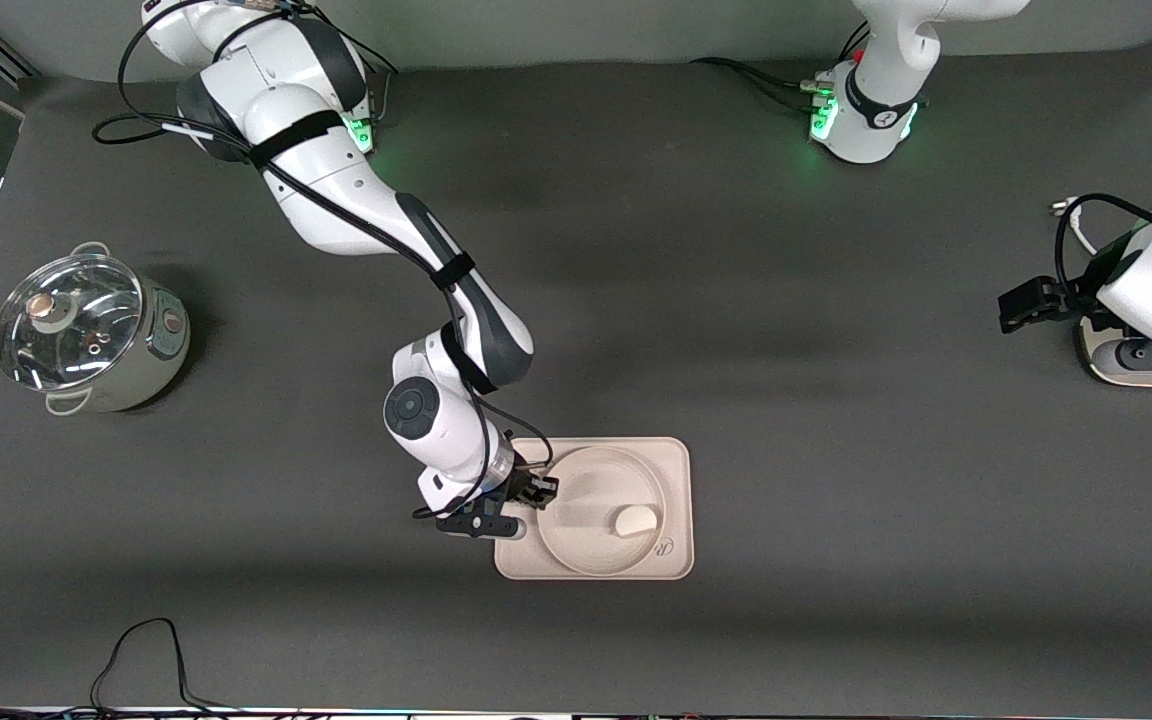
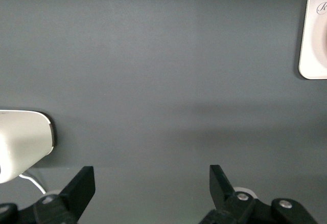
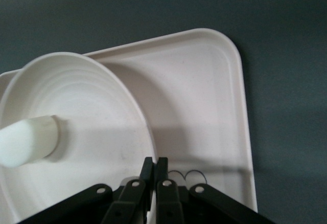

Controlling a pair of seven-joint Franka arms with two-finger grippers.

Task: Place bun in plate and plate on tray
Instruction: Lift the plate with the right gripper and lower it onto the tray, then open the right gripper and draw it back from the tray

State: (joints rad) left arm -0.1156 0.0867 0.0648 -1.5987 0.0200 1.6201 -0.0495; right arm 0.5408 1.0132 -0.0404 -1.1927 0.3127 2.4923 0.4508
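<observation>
The round cream plate (image 1: 591, 480) sits on the rectangular tray (image 1: 673, 462), near the middle of the table's front half. The small off-white bun (image 1: 636, 520) lies in the plate, toward the side away from my right gripper. My right gripper (image 1: 536, 490) is shut on the plate's rim at the edge toward the right arm's end. The right wrist view shows its fingertips (image 3: 155, 162) pinched on that rim, with the plate (image 3: 92, 106), the bun (image 3: 28, 142) and the tray (image 3: 204, 91). My left gripper (image 1: 1021, 305) waits open over bare table, its jaws (image 2: 152, 175) wide apart and holding nothing.
A cream pot with a glass lid (image 1: 86, 335) stands at the right arm's end of the table. A black cable (image 1: 136, 650) loops at the front edge. A white rounded object (image 2: 20, 142) lies beside the left gripper. One corner of the tray (image 2: 314, 40) shows in the left wrist view.
</observation>
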